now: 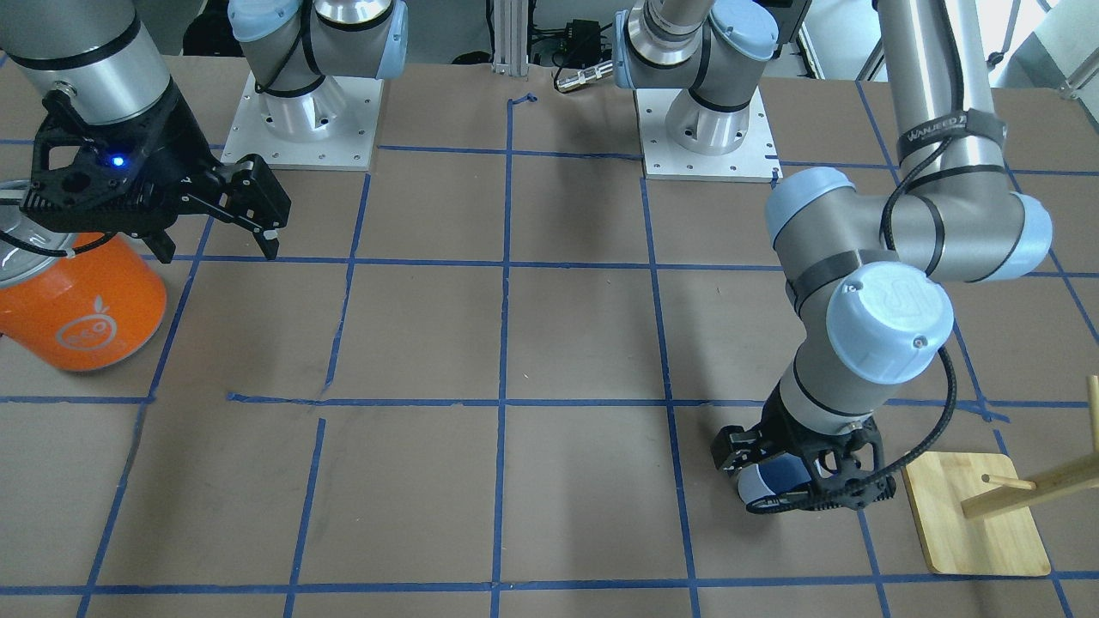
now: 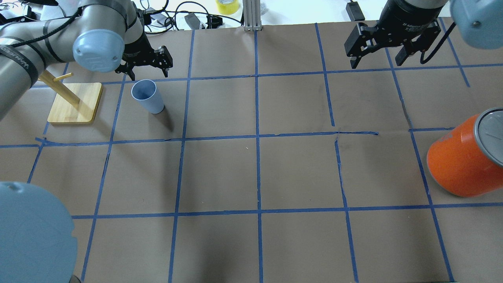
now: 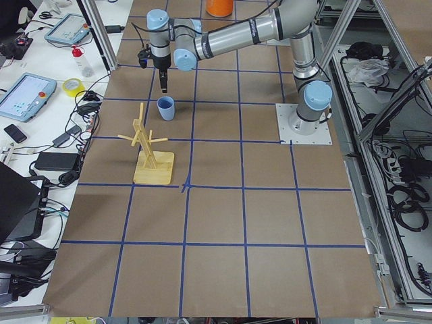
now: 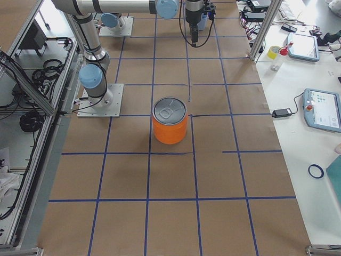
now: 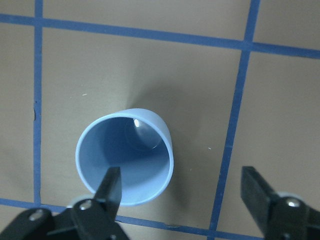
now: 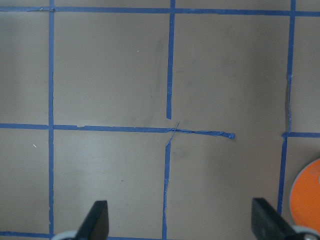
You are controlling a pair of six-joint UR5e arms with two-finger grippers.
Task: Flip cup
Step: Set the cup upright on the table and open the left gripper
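The pale blue cup (image 2: 147, 96) stands upright, mouth up, on the brown table beside the wooden stand. It also shows in the left wrist view (image 5: 125, 160) and in the exterior left view (image 3: 165, 108). My left gripper (image 2: 145, 65) is open and empty, hovering just above the cup. In the left wrist view the gripper (image 5: 182, 192) is off-centre: one finger (image 5: 110, 187) overlaps the cup's rim, the other stands well clear. In the front view the gripper (image 1: 794, 472) partly hides the cup (image 1: 773, 481). My right gripper (image 2: 379, 55) is open and empty, high over bare table (image 6: 180, 220).
A big orange can (image 2: 456, 161) with a silver top stands near the right gripper's side of the table (image 1: 86, 309). A wooden peg stand (image 2: 74, 102) on a flat base sits close beside the cup (image 1: 979, 515). Blue tape lines grid the table.
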